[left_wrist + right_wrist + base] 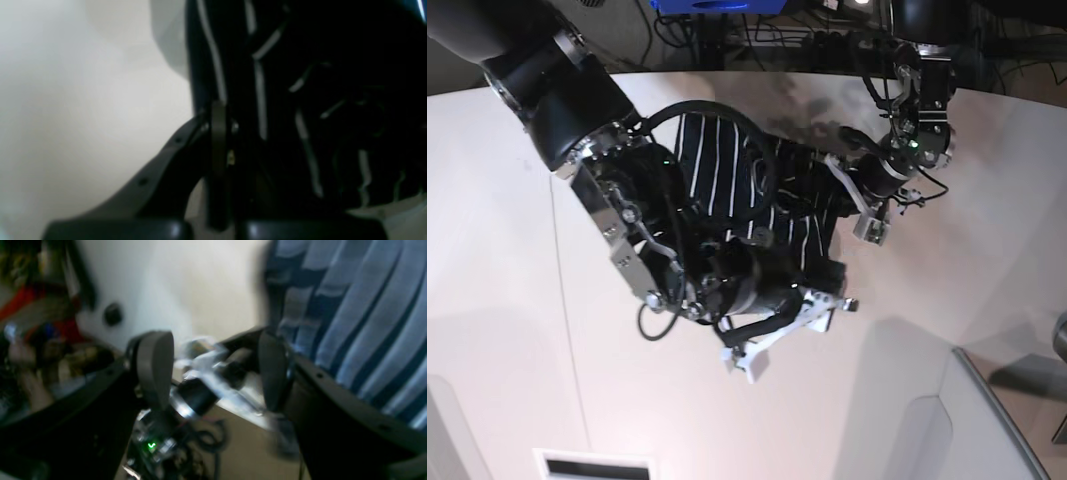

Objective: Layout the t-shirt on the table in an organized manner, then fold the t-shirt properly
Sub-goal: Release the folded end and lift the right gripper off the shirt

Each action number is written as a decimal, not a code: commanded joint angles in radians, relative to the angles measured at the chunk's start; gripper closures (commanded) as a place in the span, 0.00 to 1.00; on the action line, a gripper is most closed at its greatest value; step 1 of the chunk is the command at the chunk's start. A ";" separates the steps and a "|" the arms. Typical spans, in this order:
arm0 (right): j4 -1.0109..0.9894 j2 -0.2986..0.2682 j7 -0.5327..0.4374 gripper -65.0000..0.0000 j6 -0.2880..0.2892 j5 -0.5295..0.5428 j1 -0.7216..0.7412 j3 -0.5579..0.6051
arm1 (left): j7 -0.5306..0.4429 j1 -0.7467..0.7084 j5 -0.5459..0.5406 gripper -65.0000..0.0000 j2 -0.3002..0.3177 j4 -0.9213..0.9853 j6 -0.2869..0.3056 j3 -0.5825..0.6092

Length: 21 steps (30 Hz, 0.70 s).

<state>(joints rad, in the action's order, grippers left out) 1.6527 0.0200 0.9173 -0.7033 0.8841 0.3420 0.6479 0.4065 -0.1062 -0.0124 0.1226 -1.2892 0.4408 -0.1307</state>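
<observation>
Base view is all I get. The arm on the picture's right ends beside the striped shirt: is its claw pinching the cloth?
Observer: Its wrist camera shows the left gripper shut, with the edge of the t-shirt apparently running into its tips.
Operator: And the big arm's claw? I can't read it from here.
Observer: The right gripper stands open, with nothing gripped between its pads.
Operator: Is it near the shirt?
Observer: Yes, striped cloth fills the side of that wrist view right next to it. Whether they touch is too blurred to tell.
</observation>
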 commanded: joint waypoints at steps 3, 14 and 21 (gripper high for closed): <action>0.036 -0.064 -0.008 0.48 0.005 0.016 0.024 -0.017 | -0.019 0.000 -0.018 1.00 0.028 -0.040 -0.007 -0.053; 0.004 -0.157 -0.010 1.00 0.005 0.004 -0.119 -0.013 | 0.144 -0.126 -0.364 1.00 0.164 -0.332 -0.006 -0.295; 0.004 -0.211 -0.080 1.00 0.005 -0.119 -0.157 -0.018 | 0.311 -0.191 -0.617 1.00 0.111 -0.608 -0.012 -0.165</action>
<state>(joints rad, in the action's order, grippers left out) 1.6390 -0.1860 0.8524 -0.6987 0.7738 0.1650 0.6373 0.7265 -0.2962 -0.6201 0.2260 -1.8843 0.4267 -0.2878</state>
